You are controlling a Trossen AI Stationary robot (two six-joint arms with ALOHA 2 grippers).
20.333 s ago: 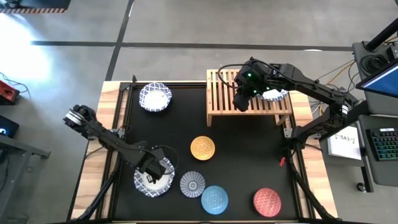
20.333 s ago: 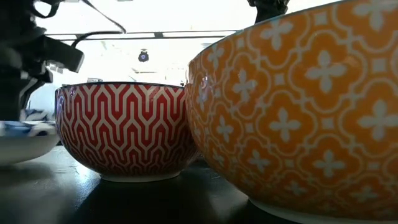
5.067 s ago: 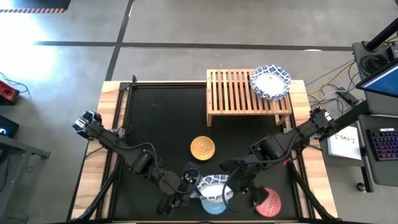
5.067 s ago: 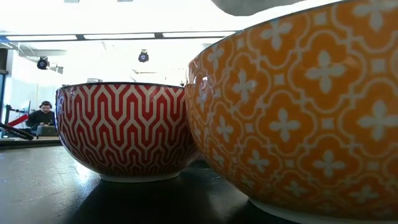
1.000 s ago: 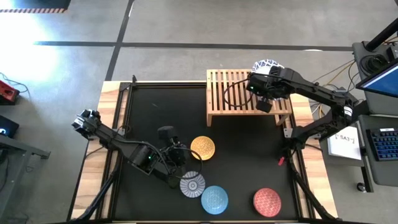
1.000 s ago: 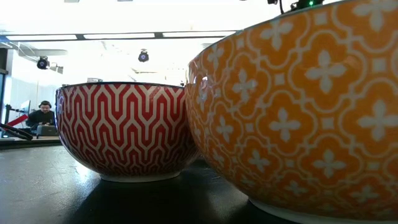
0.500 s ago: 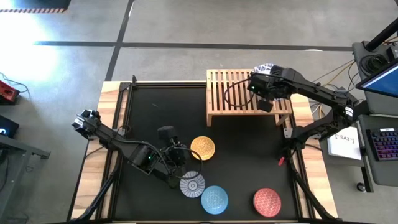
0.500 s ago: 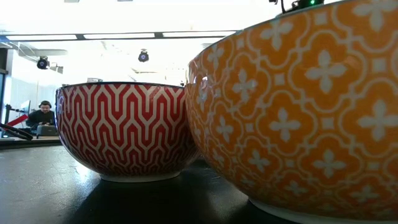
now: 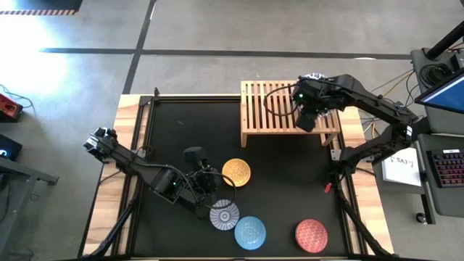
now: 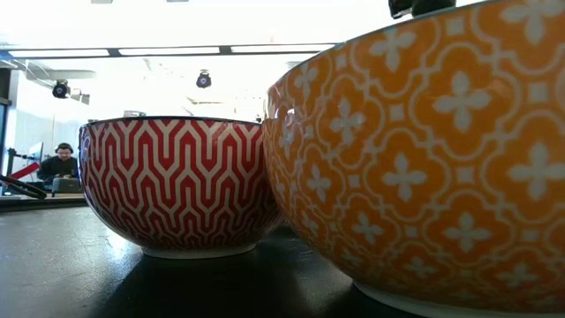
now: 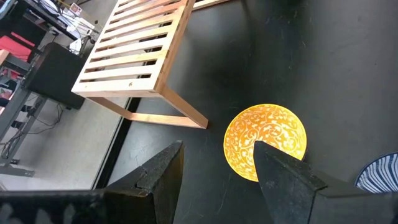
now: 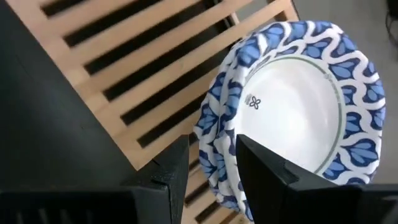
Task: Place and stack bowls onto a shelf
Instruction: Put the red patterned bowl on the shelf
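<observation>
A stack of white bowls with blue-patterned rims [image 12: 292, 106] rests on the right end of the slatted wooden shelf [image 9: 272, 109]. My right gripper [image 12: 212, 171] hangs over it, open, with the rim of the stack between its fingers. The yellow bowl [image 9: 236, 172], grey-blue bowl [image 9: 225, 214], light blue bowl [image 9: 250, 232] and red bowl [image 9: 312, 235] sit on the black mat. My left gripper [image 9: 209, 180] is open, just left of the yellow bowl [image 11: 265, 142], with nothing between its fingers. My right gripper comes slanting down from above at the near-left rim [image 12: 214, 146] of the top white bowl. One finger [image 12: 264, 171] is over the bowl's inside and the other [image 12: 165, 171] over the shelf slats. I cannot tell whether either finger touches the rim.
The shelf's left and middle slats [image 9: 261, 101] are bare. In the low view the red bowl [image 10: 177, 185] and the yellow bowl [image 10: 424, 168] fill the picture, and a person sits far off in the room behind. Bare black mat [image 9: 181, 138] lies left of the shelf.
My right gripper has shifted a little toward the table's right edge over the shelf's right end, covering more of the white stack.
</observation>
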